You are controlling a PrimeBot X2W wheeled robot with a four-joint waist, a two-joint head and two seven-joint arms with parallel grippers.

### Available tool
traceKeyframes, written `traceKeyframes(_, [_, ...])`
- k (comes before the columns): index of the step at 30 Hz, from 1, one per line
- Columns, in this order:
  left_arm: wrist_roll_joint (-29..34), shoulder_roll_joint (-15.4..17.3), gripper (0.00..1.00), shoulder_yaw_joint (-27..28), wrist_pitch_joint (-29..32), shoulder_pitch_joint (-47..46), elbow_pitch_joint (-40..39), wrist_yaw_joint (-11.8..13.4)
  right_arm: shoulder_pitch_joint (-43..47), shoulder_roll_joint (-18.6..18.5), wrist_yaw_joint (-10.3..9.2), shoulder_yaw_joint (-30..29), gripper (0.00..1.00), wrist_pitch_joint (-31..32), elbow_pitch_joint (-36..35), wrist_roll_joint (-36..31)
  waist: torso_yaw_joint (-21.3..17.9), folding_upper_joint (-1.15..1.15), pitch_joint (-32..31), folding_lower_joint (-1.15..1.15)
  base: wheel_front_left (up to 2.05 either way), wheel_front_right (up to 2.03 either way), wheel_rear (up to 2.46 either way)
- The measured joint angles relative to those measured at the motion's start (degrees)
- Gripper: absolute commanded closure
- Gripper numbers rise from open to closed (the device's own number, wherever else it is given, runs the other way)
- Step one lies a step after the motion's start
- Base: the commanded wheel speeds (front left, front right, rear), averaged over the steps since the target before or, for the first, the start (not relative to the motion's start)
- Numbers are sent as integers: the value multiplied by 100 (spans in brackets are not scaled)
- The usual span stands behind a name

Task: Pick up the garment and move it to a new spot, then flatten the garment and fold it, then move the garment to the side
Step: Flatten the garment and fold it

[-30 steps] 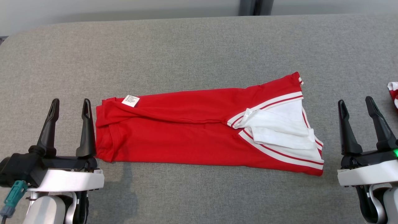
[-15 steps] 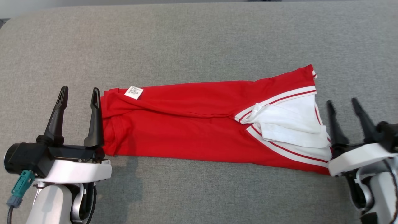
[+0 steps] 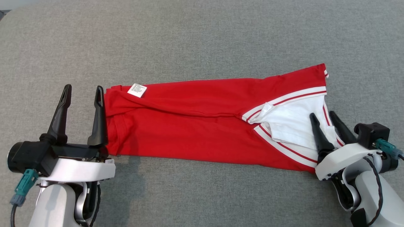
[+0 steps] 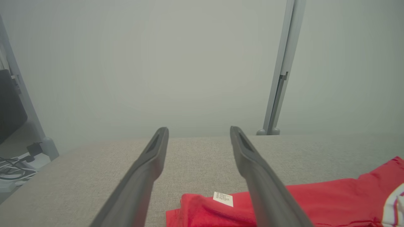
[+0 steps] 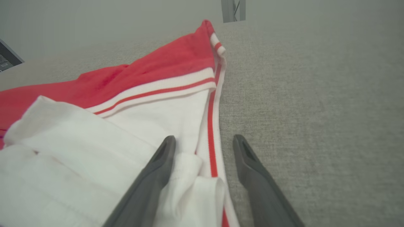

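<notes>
Red shirt (image 3: pixel 189 126) stretches between both grippers. Right gripper (image 3: pixel 322 114), jaws apart, straddles its white-striped end; left gripper (image 3: pixel 84 86), spread, stands beside the other.

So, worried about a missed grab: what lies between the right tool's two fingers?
The garment's white, red-striped edge lies between the right tool's fingers, with bare grey surface beside it, seen in the right wrist view.
</notes>
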Motion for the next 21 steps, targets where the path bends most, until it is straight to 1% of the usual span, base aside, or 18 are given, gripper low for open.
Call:
traceKeyframes(4, [64, -27, 0, 76, 0, -7, 36, -9, -54, -38, 8, 180, 100, -58, 19, 122, -87, 0, -3, 0, 0, 0, 0])
traceKeyframes(9, [135, -36, 0, 188, 0, -20, 38, -33, -7, -159, 18, 174, 100, -123, -103, 220, -241, 0, -20, 0, 0, 0, 0])
traceKeyframes(12, [149, -34, 0, 249, 0, -18, 25, -57, 127, -434, 22, -76, 100, -163, -208, 242, -358, 0, -35, 0, 0, 0, 0])
traceKeyframes(17, [199, -20, 0, 296, 0, -9, 18, -91, 330, -915, 12, -765, 100, -200, -378, 242, -520, 0, -49, 0, 0, 0, 0])
traceKeyframes(21, [207, -14, 0, 307, 0, -10, 16, -107, 403, -956, 8, -1009, 100, -82, -608, 224, -609, 0, -51, 0, 0, 0, 0])
